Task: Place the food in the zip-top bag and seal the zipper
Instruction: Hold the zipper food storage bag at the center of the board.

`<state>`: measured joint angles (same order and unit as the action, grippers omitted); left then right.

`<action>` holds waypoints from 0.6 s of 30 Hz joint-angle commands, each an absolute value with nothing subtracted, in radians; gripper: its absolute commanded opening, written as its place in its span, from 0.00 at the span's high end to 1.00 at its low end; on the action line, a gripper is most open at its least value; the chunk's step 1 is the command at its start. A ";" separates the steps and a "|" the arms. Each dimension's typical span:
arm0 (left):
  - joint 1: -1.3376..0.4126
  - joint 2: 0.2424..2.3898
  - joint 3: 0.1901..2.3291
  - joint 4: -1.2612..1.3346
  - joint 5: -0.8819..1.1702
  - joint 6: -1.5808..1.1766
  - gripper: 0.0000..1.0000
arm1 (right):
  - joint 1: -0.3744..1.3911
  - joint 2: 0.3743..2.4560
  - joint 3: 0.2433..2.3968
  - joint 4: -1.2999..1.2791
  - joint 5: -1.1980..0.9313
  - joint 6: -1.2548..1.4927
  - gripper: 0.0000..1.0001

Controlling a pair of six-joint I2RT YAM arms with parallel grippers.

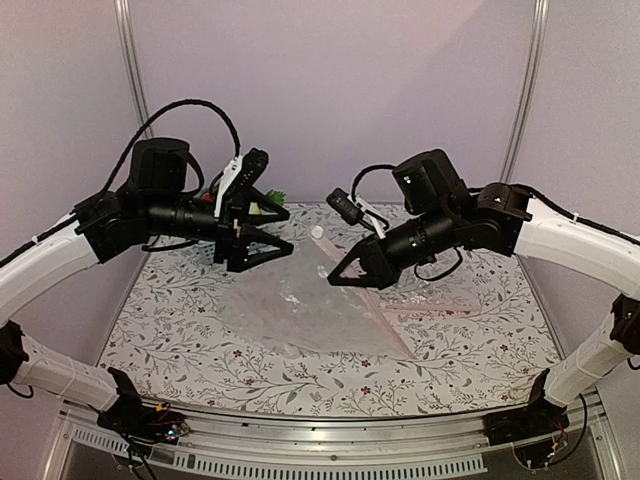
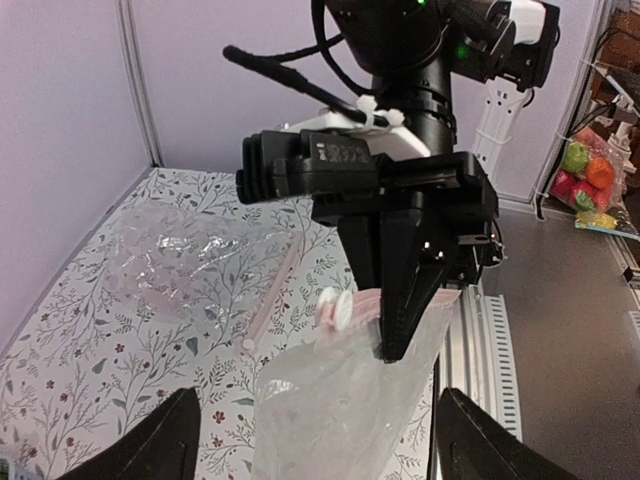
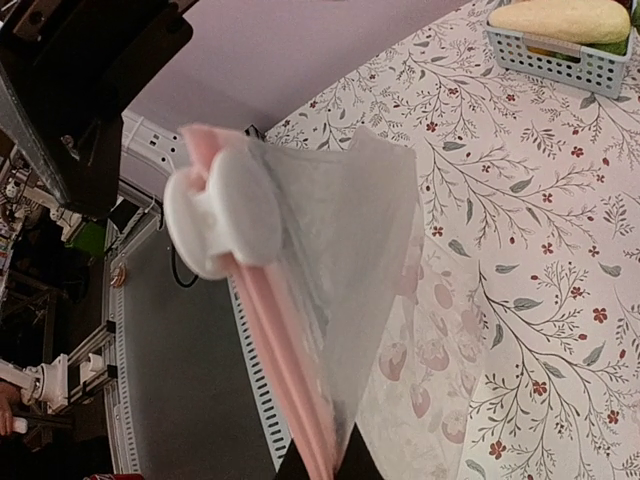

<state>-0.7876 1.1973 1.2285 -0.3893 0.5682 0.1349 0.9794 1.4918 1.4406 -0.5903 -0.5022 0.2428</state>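
**Nothing bagged yet: right hand has the bag, food sits in the basket**

Floral-print worktop carries everything. The thin clear crinkly plastic zip-top bag is lifted by its mouth edge between the two arms, the rest trailing down toward the cloth; it looks empty. A second crumpled clear bag lies flat further off, nobody on it.

Right hand is pinched tight on the bag's mouth edge. Left hand is spread wide with nothing in it, facing the raised edge from near by, no contact that I can see.

Small blue slatted plastic basket sits well apart from the bag, with the long cream-white toy vegetable lying on top. Something green is under it; I can't make out the orange or maroon pieces.

Thin pink press-seal zipper runs straight into the right fingers, with a white plastic slider clipped on it. Can't tell if the mouth is parted.

Done: bag in hand. Left to do: get the mouth open, load all the food, close the zipper
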 commanded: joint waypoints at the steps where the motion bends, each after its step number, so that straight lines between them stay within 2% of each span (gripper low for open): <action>1: -0.808 1.234 1.255 -0.362 0.672 0.109 0.18 | 0.980 1.489 1.461 -0.639 -0.521 0.223 0.97; 5: -0.828 1.268 1.266 -0.362 0.689 0.104 0.19 | 0.980 1.496 1.470 -0.642 -0.526 0.215 0.97; 18: -0.842 1.345 1.299 -0.312 0.723 0.047 0.46 | 0.980 1.512 1.483 -0.651 -0.524 0.207 0.97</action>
